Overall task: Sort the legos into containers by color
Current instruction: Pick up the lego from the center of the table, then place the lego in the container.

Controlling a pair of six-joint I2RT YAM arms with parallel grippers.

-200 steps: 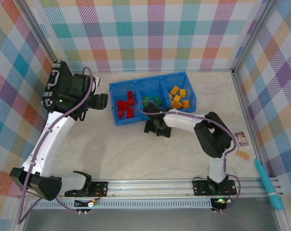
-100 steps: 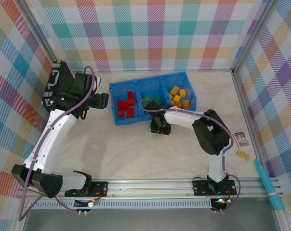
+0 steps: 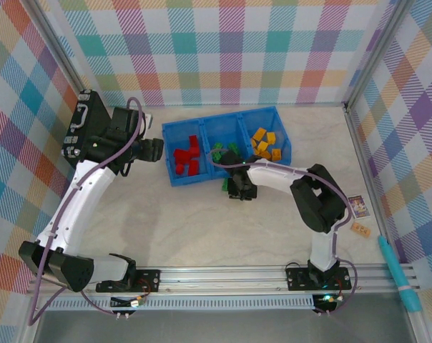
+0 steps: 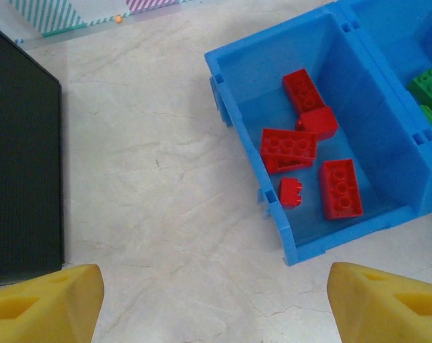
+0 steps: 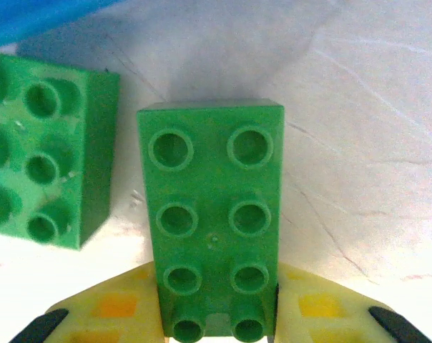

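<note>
Lego (image 5: 212, 200) (green, 8 studs) sits pinched endwise inside the closed right claw (image 5: 216, 318).

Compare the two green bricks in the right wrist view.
The centre green brick is clamped at its near end by the right end effector; the left green brick lies free beside it, untouched. The centre green brick shows eight studs, two rows of four; the left green brick is cut by the picture's edge, so its size is unclear. Both are green, studs up, on the table.
</note>
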